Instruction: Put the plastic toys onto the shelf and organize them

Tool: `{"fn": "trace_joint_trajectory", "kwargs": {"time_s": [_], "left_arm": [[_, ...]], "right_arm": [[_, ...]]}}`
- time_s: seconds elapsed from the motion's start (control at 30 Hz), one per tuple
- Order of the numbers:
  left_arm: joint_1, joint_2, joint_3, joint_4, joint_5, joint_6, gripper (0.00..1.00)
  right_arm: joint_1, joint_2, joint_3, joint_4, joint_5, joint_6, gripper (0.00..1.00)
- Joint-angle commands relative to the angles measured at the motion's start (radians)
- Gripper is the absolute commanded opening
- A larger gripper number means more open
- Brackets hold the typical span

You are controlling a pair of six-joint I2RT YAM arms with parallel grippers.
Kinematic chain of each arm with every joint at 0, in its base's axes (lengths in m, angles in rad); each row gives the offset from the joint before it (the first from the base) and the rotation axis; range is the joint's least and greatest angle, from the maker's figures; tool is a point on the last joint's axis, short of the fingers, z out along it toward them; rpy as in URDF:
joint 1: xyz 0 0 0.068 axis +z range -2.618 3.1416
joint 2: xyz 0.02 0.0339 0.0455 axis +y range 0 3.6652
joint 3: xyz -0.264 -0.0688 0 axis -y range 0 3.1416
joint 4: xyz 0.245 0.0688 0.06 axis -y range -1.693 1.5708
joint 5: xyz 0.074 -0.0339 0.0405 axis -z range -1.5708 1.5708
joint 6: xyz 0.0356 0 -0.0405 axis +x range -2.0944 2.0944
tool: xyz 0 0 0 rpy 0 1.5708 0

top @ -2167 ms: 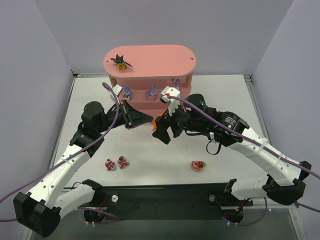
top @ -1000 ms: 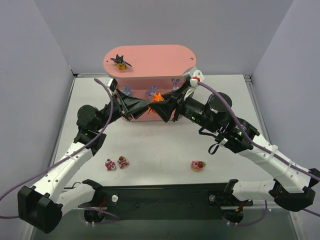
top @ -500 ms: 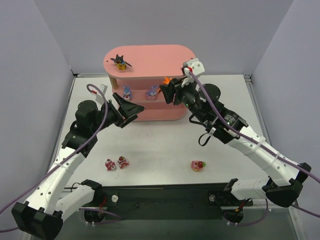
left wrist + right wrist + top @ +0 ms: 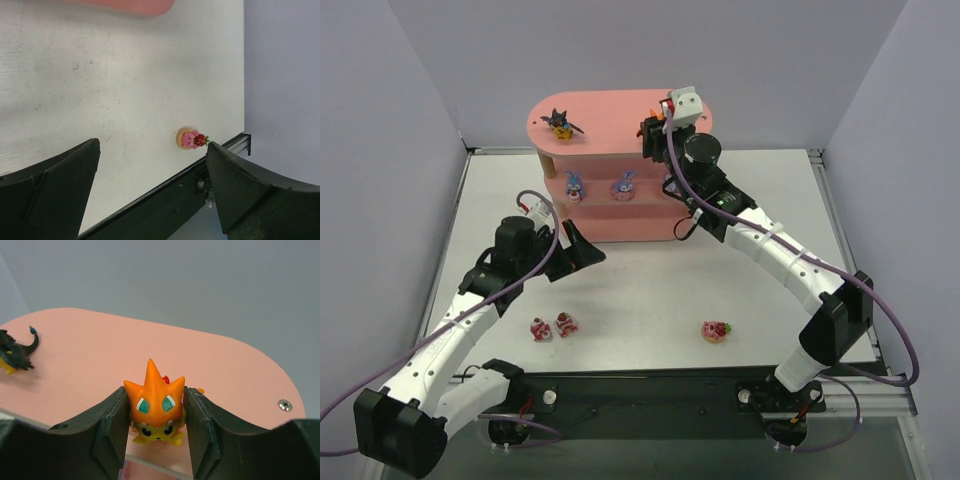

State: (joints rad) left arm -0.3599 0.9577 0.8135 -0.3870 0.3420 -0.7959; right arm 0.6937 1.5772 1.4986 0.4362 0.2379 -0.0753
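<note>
The pink shelf [image 4: 615,112] stands at the back of the table. My right gripper [image 4: 653,128] hovers over the right end of its top board [image 4: 90,347], shut on the orange toy [image 4: 154,397], whose feet hang just above the board's near edge. A black bat-like toy [image 4: 560,123] [image 4: 14,352] stands at the board's left end. Three purple-blue bunnies [image 4: 574,186] [image 4: 624,186] stand on the middle tier. Three red-and-white toys [image 4: 541,329] [image 4: 566,323] [image 4: 716,331] lie on the table. My left gripper [image 4: 582,250] [image 4: 152,150] hangs open and empty in front of the shelf.
The left wrist view looks past one red-and-white toy [image 4: 192,139] to the table's black front rail [image 4: 165,200]. Grey walls close in the table on the left, right and back. The right arm stretches across the shelf's right front.
My right gripper has risen with the orange toy from middle-tier height to over the top board's right end. My left gripper has opened wide and drawn back from the shelf.
</note>
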Motion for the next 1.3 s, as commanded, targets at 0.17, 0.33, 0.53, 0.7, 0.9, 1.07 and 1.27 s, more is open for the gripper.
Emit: {"fn": "trace_joint_trajectory", "kwargs": {"time_s": [0.17,0.33,0.53,0.7,0.9,1.07,1.27], "left_arm": [[0.001,0.046,0.006,0.020,0.008,0.090,0.97],[-0.001,0.038,-0.010,0.022,-0.015,0.095,0.97],[-0.002,0.047,-0.030,0.042,-0.011,0.083,0.97],[-0.008,0.053,-0.045,0.050,-0.011,0.081,0.97],[-0.011,0.047,-0.068,0.056,-0.009,0.072,0.97],[-0.013,0.041,-0.066,0.051,-0.011,0.069,0.97],[-0.013,0.038,-0.066,0.050,-0.009,0.067,0.97]], "right_arm": [[-0.020,0.066,0.089,0.151,0.049,0.032,0.02],[-0.019,0.044,0.043,0.136,0.066,0.054,0.12],[-0.019,0.010,-0.044,0.165,0.089,0.054,0.20],[-0.014,0.001,-0.115,0.260,0.092,0.010,0.31],[-0.011,0.014,-0.123,0.272,0.103,0.000,0.37],[-0.010,0.014,-0.112,0.268,0.104,0.003,0.52],[-0.011,0.038,-0.026,0.164,0.121,0.032,0.58]]}}
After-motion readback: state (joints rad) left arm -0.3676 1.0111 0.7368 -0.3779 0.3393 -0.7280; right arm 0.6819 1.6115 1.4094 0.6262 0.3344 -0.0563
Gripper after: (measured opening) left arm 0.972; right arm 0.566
